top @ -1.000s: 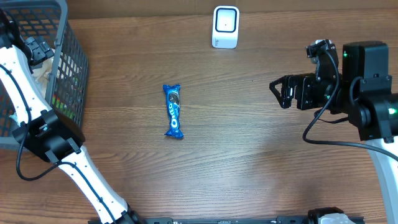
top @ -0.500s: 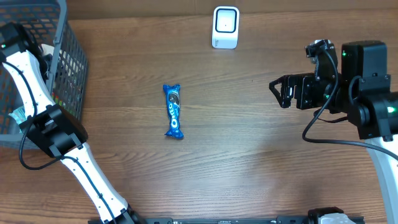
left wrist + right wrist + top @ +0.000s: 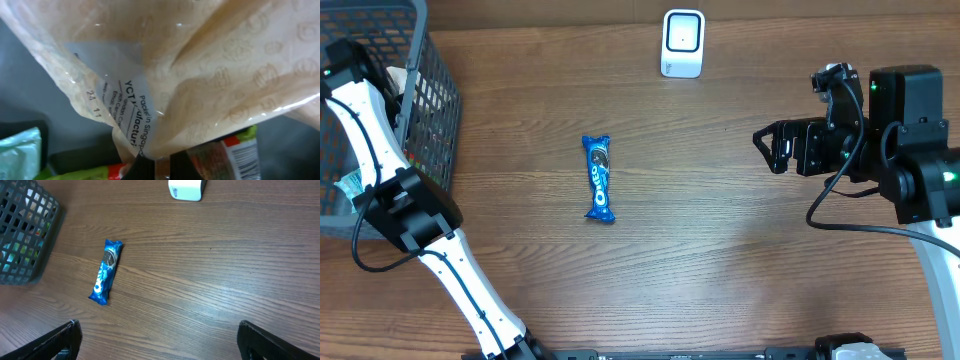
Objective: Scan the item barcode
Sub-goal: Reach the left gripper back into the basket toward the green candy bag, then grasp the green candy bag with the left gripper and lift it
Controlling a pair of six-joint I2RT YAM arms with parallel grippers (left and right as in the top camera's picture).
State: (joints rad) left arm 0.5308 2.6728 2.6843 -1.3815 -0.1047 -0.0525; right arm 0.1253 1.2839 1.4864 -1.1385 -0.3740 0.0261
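One of my grippers is pinched tight: my left gripper [image 3: 156, 171], down in the wire basket [image 3: 435, 90], squeezes a see-through tan packet [image 3: 210, 75]. My right gripper [image 3: 159, 335] hangs with its jaws wide apart over the wooden table [image 3: 720, 260] — well away from the blue Oreo pack [image 3: 599, 180] lying mid-table.

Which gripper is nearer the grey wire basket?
Left. The left gripper is down inside the grey wire basket, jaws shut on a clear plastic packet; the right gripper hangs open over the wooden table, far across it from the basket.
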